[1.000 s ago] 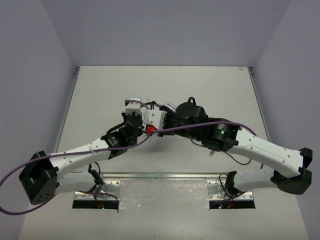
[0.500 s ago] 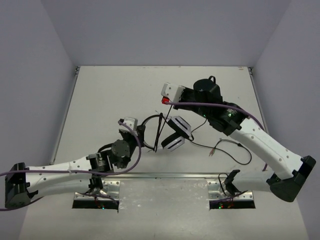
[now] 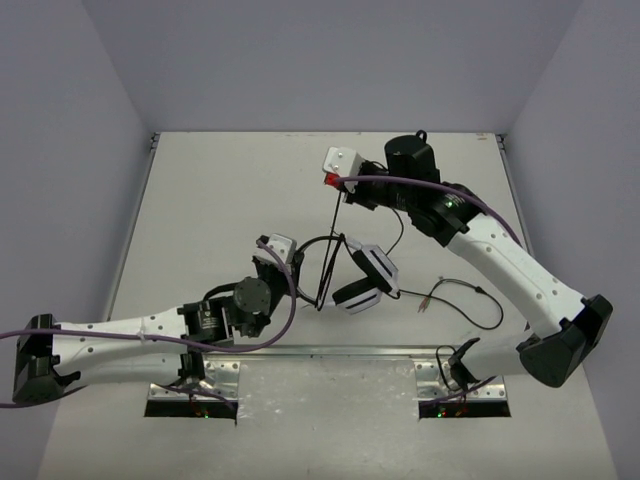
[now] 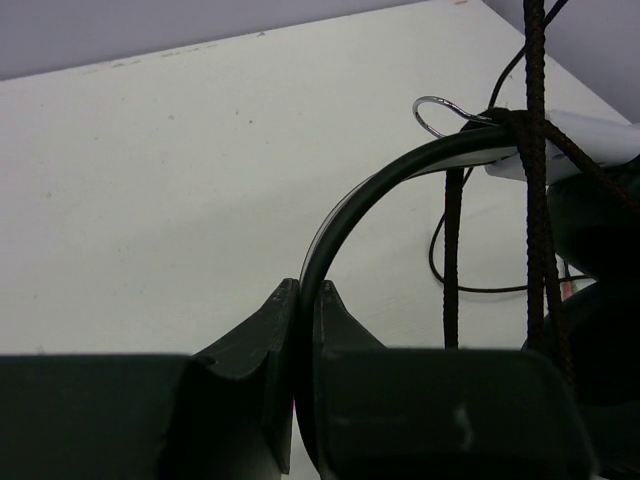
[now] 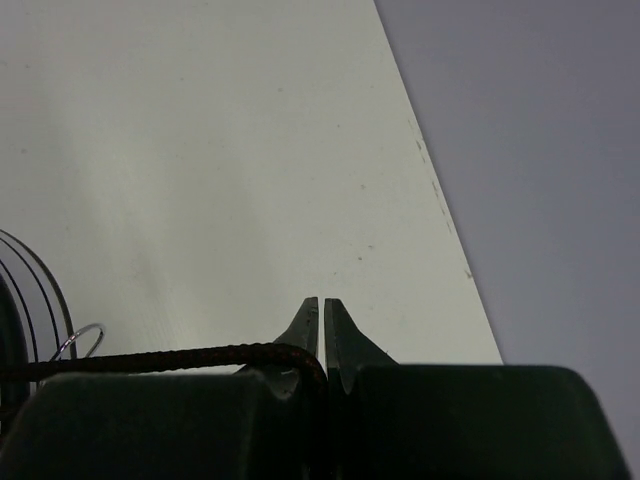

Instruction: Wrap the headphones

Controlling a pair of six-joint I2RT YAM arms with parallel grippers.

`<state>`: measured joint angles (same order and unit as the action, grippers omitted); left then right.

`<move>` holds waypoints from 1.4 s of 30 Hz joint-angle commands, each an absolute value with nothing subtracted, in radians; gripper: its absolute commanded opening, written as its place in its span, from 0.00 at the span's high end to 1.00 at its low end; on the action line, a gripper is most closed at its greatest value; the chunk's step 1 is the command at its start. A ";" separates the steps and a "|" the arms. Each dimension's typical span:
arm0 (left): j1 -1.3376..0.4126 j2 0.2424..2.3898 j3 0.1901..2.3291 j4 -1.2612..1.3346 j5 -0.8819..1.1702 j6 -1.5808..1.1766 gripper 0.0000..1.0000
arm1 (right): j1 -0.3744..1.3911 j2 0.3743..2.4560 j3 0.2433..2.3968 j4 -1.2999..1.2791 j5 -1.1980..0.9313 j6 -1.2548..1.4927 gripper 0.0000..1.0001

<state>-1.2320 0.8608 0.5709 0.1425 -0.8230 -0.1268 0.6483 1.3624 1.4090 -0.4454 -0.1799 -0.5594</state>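
The headphones (image 3: 364,281) hang well above the table's middle, their white earcups to the right of my left gripper (image 3: 296,262). That gripper is shut on the black headband (image 4: 380,185), which arcs up from between its jaws (image 4: 308,290). My right gripper (image 3: 346,194) is further back and higher, shut on the braided black cable (image 5: 150,358). From there the cable (image 3: 330,245) runs taut down to the headband, where it crosses near the earcup (image 4: 590,140). In the right wrist view the fingertips (image 5: 321,305) meet over it.
The rest of the thin cable (image 3: 468,300) lies in a loose loop on the table to the right of the earcups, its plug (image 3: 428,303) at the near end. Purple robot cables (image 3: 290,310) drape along both arms. Metal brackets (image 3: 330,352) line the near edge.
The arms have parted from the centre: the right gripper carried the cable back, while the left drew the headphones nearer. Over the last half second the headphones shifted slightly right.
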 commanded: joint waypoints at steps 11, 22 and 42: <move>-1.287 0.755 0.655 0.123 -0.723 -0.075 1.00 | 0.477 1.331 1.362 -0.213 -0.311 -0.387 0.98; -1.298 0.710 0.788 0.219 -0.779 -0.006 1.00 | 0.453 1.313 1.171 -0.092 -0.728 -0.290 0.93; -1.296 0.916 1.206 0.582 -0.967 0.240 1.00 | 0.574 1.574 0.934 0.672 -0.847 0.272 0.87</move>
<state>-1.2888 0.8818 1.1172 0.3351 -0.8425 0.2031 0.5056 1.5627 0.9524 0.5705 -0.8665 0.2214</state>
